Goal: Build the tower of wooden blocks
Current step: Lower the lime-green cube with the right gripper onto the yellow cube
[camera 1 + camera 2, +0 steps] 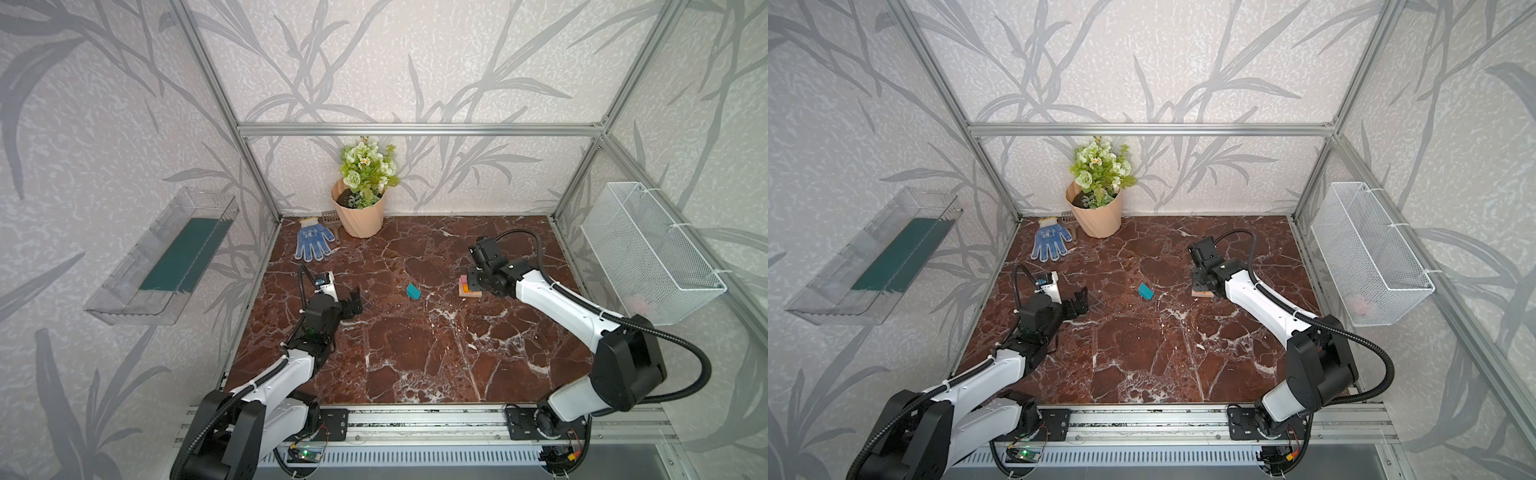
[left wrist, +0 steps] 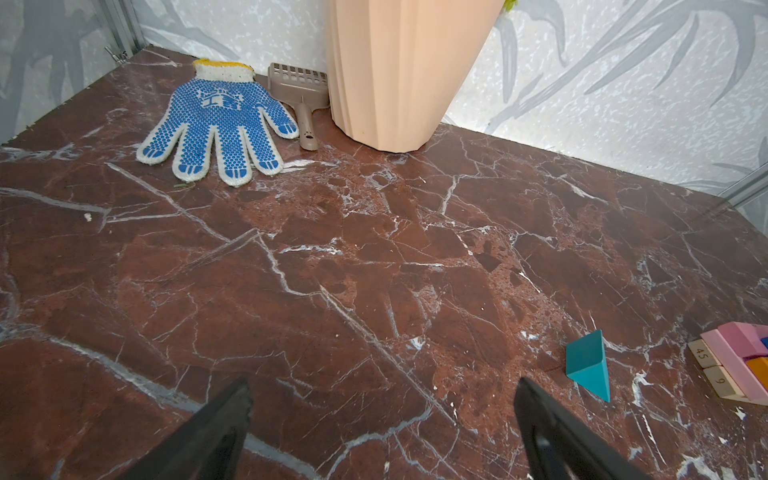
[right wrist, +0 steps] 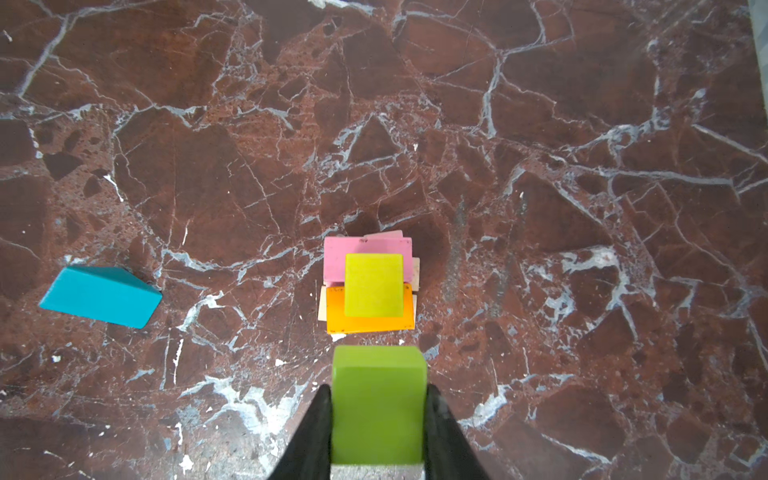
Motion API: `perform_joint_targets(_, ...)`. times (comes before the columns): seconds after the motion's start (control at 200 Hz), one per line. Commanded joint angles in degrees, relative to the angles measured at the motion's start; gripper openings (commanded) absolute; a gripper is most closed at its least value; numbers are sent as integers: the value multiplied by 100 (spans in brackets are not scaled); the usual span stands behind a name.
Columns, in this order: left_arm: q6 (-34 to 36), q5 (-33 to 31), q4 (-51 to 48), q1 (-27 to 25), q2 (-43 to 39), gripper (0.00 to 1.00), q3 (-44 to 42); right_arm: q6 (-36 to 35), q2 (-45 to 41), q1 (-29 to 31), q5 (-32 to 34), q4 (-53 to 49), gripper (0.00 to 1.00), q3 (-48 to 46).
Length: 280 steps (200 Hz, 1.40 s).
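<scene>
The right gripper (image 3: 378,388) is clamped on a lime block (image 3: 379,411), with one black finger pressed on each side. The lime block is up off the table (image 3: 582,124), just beside the tower (image 3: 370,286) and not on it.

The tower is small. A yellow block (image 3: 374,284) sits on top. Under it, a pink block (image 3: 334,257) and an orange block (image 3: 370,324) lie side by side. Plain wood peeks out at the bottom. The left wrist view also shows a bit of blue in the stack. In both top views the tower (image 1: 467,286) (image 1: 1200,291) stands right of the middle of the picture, partly hidden by the right arm.

A teal block (image 1: 413,291) (image 1: 1145,291) lies alone on the table, shaped like a wedge. It is near the middle of the picture, between the two grippers and apart from the tower.

The left gripper (image 2: 382,384) has its fingers wide apart and holds nothing. In a top view it (image 1: 355,301) is left of the middle, low over the table.

At the back, in the upper middle of the picture, stands a pot (image 1: 359,216) with flowers. A blue glove (image 1: 312,243) lies just left of the pot, and a small scoop (image 1: 329,217) lies between them.
</scene>
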Motion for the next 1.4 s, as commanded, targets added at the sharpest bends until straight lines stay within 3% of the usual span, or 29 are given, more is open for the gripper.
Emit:
perform_joint_targets(0.0,72,25,86,12,45,99,75,-216,229,-166,-354,-87,14,338)
perform_joint_targets(0.46,72,-1,48,9,115,100,130,-627,872,-383,-704,-449,14,951)
perform_joint_targets(1.395,72,-3,33,7,133,100,132,-715,1302,-494,-591,-682,14,1217)
